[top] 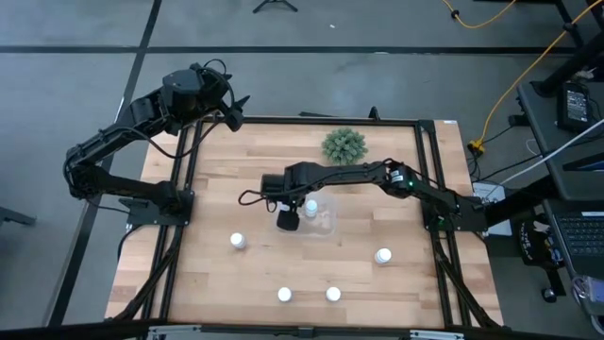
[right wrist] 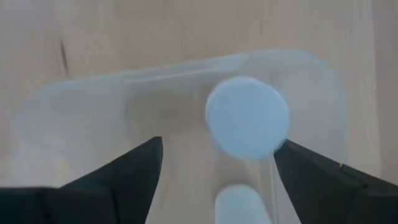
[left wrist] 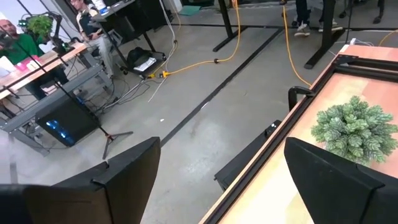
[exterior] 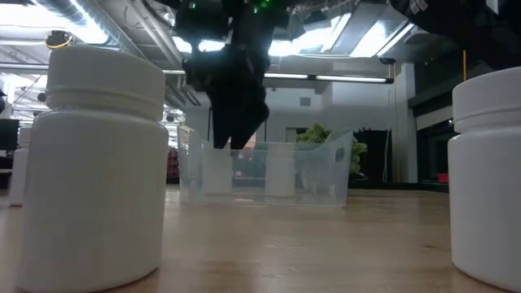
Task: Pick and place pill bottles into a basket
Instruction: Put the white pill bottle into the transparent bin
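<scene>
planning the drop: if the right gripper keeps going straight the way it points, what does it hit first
Probably the basket floor. The right gripper points down into it, jaws open, with one bottle just beside the line and another between the fingers; depth is unclear.

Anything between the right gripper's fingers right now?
A bottle, standing in the basket, shows in the gap between the open fingers of the right gripper in the right wrist view, with a second cap nearer the camera.

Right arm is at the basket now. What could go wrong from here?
1. The right gripper is open over the clear basket, with one pill bottle between its fingers and a second bottle close by. A crooked retreat might tip either.
2. Its fingers hang near the basket's wall, so a sideways move could drag it.
</scene>
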Robot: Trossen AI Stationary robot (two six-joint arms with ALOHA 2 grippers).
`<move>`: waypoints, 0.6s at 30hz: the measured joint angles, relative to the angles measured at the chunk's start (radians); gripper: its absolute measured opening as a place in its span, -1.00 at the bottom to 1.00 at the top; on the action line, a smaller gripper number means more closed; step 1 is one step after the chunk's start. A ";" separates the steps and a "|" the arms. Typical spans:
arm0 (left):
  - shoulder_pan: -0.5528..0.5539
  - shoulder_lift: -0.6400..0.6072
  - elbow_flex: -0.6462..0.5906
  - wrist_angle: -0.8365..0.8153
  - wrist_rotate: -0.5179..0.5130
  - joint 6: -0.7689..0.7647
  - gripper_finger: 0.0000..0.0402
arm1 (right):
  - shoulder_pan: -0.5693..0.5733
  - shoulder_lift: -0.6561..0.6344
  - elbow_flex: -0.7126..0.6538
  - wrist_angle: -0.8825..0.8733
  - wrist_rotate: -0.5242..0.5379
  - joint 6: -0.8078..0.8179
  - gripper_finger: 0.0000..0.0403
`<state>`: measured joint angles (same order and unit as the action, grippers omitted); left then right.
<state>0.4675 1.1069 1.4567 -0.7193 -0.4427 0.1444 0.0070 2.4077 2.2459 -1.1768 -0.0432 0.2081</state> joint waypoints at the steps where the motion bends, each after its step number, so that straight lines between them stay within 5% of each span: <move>1: 0.000 0.000 0.000 0.000 0.001 0.000 0.68 | 0.003 0.000 0.021 -0.021 0.001 -0.001 0.53; 8: 0.000 0.000 0.000 0.000 0.026 0.000 0.68 | 0.024 -0.074 0.082 -0.157 0.109 0.030 0.53; 18: 0.000 -0.009 0.000 0.001 0.023 0.016 0.68 | 0.136 -0.315 0.072 -0.390 0.416 0.158 0.48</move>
<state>0.4675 1.0977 1.4567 -0.7185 -0.4198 0.1608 0.1429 2.0924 2.3175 -1.5666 0.3727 0.3656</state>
